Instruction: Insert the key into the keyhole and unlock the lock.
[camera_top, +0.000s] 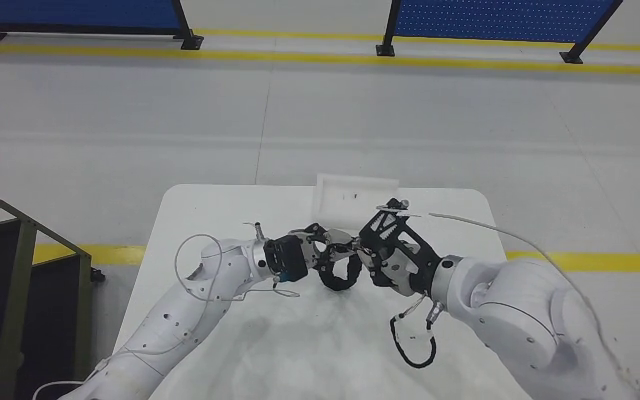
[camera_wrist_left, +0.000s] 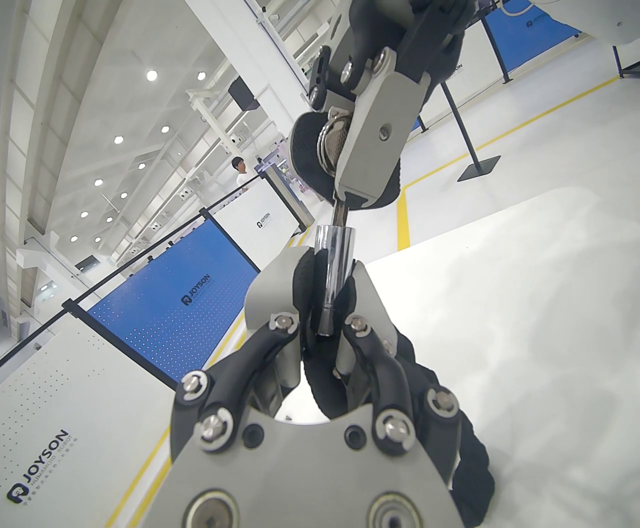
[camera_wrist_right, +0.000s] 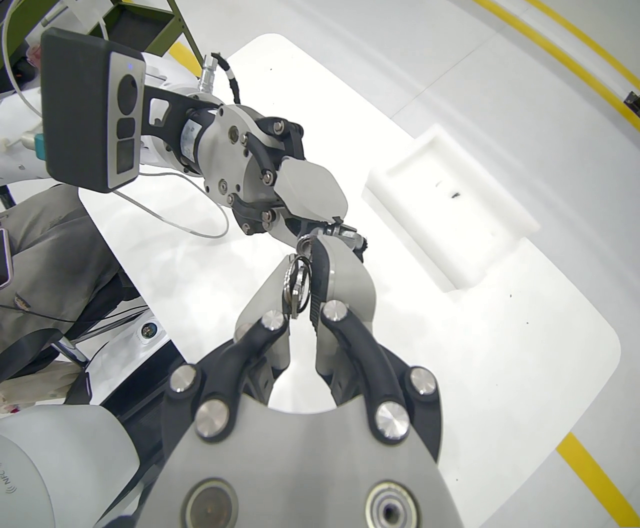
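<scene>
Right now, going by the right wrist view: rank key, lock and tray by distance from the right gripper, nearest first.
1. key: clamped in the jaws of the right gripper.
2. lock: just past those jaws, held by the left gripper.
3. tray: farther off on the table, apart from both.

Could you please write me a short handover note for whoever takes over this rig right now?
Left gripper: shut on the lock's chrome cylinder, held above the table, its black cable looped beside it.
Right gripper: shut on the key.
Done: both are in hand, and the key tip meets the cylinder's end; how deep it sits I cannot tell.
Left: push the key home, turn it, open the lock.
</scene>
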